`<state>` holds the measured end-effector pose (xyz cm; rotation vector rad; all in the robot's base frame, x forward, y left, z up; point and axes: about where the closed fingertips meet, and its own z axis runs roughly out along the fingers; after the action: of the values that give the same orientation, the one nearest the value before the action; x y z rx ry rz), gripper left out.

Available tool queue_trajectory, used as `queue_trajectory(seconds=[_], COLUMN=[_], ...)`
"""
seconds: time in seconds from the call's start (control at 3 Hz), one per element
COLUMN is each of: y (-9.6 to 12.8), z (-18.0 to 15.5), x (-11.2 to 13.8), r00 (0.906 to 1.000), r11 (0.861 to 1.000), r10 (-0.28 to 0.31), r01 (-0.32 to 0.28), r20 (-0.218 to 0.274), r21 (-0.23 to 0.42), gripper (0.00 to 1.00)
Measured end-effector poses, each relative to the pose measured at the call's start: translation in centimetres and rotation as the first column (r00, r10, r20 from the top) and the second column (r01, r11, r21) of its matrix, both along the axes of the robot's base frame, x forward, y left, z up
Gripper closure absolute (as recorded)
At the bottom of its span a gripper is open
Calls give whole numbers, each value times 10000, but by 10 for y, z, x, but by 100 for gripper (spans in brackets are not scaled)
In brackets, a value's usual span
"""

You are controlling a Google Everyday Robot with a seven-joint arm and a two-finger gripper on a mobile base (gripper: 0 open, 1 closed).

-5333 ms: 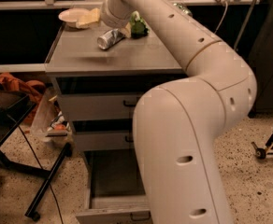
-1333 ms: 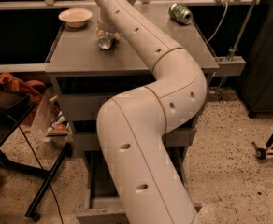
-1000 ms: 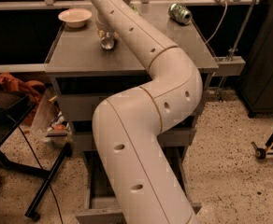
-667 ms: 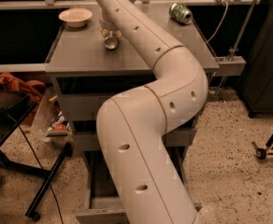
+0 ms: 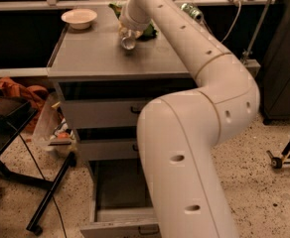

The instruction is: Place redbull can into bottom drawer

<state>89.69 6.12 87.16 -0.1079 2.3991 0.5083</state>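
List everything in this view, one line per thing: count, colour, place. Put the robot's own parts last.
cabinet: one, grey, centre.
redbull can: one, silver-grey, tilted, at the cabinet top right below the gripper.
bowl: one, cream, back left of the cabinet top.
green packet: one, on the cabinet top behind the arm's end.
green can: one, lying at the back right.
upper drawers: two, grey, above the bottom drawer.
bottom drawer: one, grey, pulled open.
orange cloth: one, left of the cabinet.
black stand: one, on the floor at left.
arm: one, white, foreground.
gripper: one, over the cabinet top, at the redbull can.
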Motion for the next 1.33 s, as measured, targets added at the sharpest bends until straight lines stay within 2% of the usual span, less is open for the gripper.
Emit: queue_trajectory(seconds=[0.33, 0.67, 1.0, 1.33], y=[-16, -32, -48, -76], z=[13, 18, 21, 28], x=[-22, -53, -90, -139], r00=[9962, 9893, 9804, 9730], r11=[9879, 9677, 9468, 9287], r10=[835, 1418, 1943, 2280], r01=[-862, -1456, -1965, -2280], r20=[262, 332, 340, 346], r21=[1286, 2057, 2550, 2923], gripper=[100, 100, 100, 100])
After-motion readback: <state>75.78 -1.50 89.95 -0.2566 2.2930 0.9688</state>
